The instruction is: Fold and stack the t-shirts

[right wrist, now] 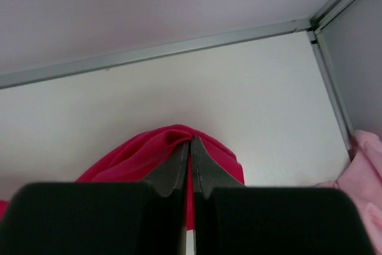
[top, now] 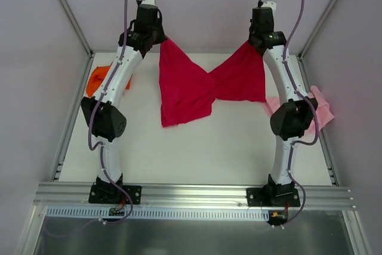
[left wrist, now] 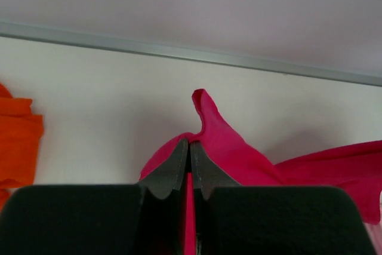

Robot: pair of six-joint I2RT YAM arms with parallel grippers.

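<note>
The crimson red t-shirt [top: 185, 88] hangs twisted between both grippers at the far middle of the table, its lower part resting on the table. My left gripper [top: 160, 35] is shut on its left corner; in the left wrist view the red cloth [left wrist: 227, 147] is pinched between the fingers. My right gripper [top: 258, 43] is shut on its right corner, with red cloth [right wrist: 149, 150] bunched at the tips in the right wrist view. The bright orange t-shirt [top: 95, 79] lies at the far left, partly hidden by the left arm. The pale pink t-shirt [top: 319, 108] lies crumpled at the right edge.
The white table [top: 197, 153] has a metal rail [top: 191, 192] along its near edge. Grey enclosure walls stand at the back and sides. The orange shirt [left wrist: 18, 141] shows at the left of the left wrist view, the pink one [right wrist: 364, 177] at the right of the right wrist view.
</note>
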